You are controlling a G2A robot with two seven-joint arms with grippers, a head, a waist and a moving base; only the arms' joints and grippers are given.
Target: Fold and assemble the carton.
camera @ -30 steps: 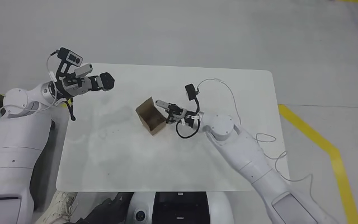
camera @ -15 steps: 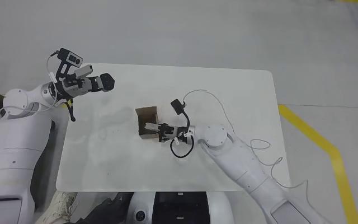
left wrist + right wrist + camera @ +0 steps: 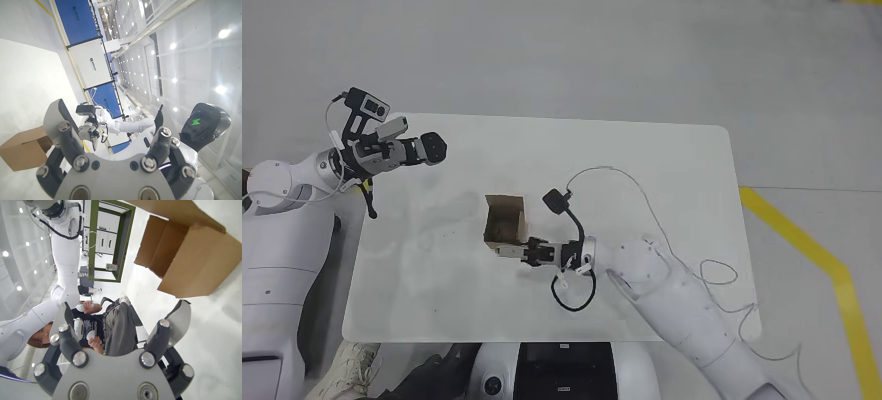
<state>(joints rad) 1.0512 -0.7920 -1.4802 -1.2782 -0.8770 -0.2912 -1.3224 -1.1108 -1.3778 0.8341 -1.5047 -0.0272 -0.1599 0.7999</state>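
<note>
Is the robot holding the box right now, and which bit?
No, nothing is held. The right gripper is open just beside the carton, with nothing between its jaws. The left gripper is open too, far from it.

On my feed the carton [image 3: 504, 215] is plain matt brown cardboard. The table [image 3: 662, 170] looks smooth white, faintly scuffed, and my right gripper [image 3: 123, 306] is brushed grey metal with shiny screws.

White shells are covering the left arm [image 3: 287, 180] and right arm [image 3: 682, 300], a thin cable [image 3: 607, 168] is looping off the latter, and silver screws are studding the left gripper [image 3: 110, 108] and right gripper [image 3: 124, 305].
</note>
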